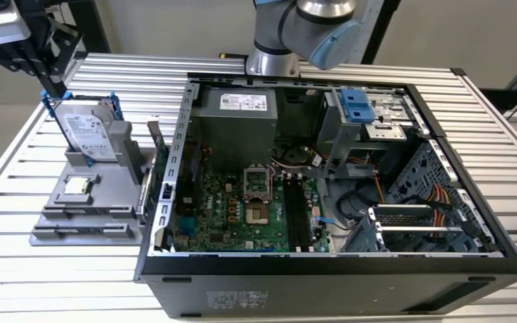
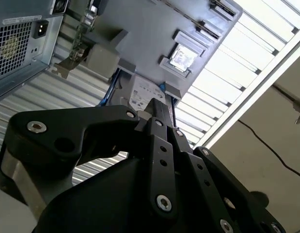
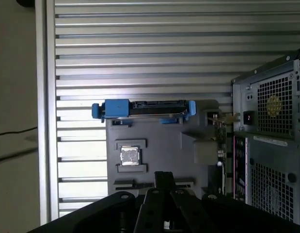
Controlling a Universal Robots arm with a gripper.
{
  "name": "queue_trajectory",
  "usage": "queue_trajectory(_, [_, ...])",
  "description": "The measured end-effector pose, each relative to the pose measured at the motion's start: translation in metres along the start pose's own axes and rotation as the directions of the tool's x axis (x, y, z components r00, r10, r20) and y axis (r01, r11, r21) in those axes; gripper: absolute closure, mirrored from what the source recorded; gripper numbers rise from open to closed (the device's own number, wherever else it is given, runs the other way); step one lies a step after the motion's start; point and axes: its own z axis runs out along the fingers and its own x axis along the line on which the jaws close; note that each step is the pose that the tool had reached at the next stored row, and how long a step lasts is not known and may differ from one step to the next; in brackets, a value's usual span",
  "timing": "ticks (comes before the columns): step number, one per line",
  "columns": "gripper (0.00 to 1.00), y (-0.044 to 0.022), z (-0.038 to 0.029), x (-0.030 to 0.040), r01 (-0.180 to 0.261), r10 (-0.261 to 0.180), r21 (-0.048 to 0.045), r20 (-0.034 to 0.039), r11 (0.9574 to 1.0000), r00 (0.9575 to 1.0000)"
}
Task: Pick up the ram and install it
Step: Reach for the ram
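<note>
Above the grey moulded plastic holder tray [image 1: 70, 232], I see my black gripper [image 1: 57, 91] pressed together and empty. The tray holds the thin ram stick, an expansion card on edge nearest the open black computer case [image 1: 330, 282], a blue-bracketed silver hard drive [image 1: 88, 134] and a square silver chip [image 1: 79, 186].

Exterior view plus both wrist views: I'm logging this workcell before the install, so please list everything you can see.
computer case: one, black, open, on the table.
motherboard: one, green, inside the case.
holder: one, grey, beside the case on the exterior view's left.
ram: one, thin, dark, in a long holder slot in front of the processor chip.
expansion card: one, bluish-green, upright in the holder on the side nearest the case.
hard drive: one, silver with a blue bracket, upright in the holder.
processor chip: one, silver, flat in a holder pocket.
table: one, silver, slatted.
arm: one, silver and light blue, behind the case.
gripper: one, black, shut, empty, over the holder near the hard drive.
</note>
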Motion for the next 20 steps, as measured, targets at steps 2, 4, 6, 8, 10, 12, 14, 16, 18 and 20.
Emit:
queue_trajectory(2, [1.00, 0.0000, 0.0000, 0.0005, 0.008, -0.008, -0.0003, -0.0004, 1.0000, 1.0000])
queue_trajectory(4, [1.00, 0.0000, 0.0000, 0.0015, 0.019, -0.019, -0.0005, -0.0011, 0.9998, 0.9998])
queue_trajectory(6, [1.00, 0.0000, 0.0000, 0.0015, 0.023, -0.023, -0.0006, -0.0013, 0.9997, 0.9997])
queue_trajectory(8, [1.00, 0.0000, 0.0000, 0.0015, 0.023, -0.023, -0.0006, -0.0014, 0.9997, 0.9997])
queue_trajectory(10, [1.00, -0.0001, 0.0000, 0.0016, 0.023, -0.023, -0.0006, -0.0014, 0.9997, 0.9997])
queue_trajectory(12, [1.00, -0.0001, 0.0000, 0.0017, 0.023, -0.023, -0.0005, -0.0015, 0.9997, 0.9997])
queue_trajectory(14, [1.00, -0.0001, 0.0001, 0.0017, 0.023, -0.023, -0.0005, -0.0015, 0.9997, 0.9997])
queue_trajectory(16, [1.00, -0.0001, 0.0002, 0.0017, 0.023, -0.023, -0.0007, -0.0014, 0.9997, 0.9997])
queue_trajectory(18, [1.00, -0.0011, 0.0003, 0.0017, 0.023, -0.023, -0.0008, -0.0012, 0.9997, 0.9997])
queue_trajectory(20, [1.00, -0.0026, 0.0001, 0.0016, 0.023, -0.023, -0.0006, -0.0014, 0.9997, 0.9997])
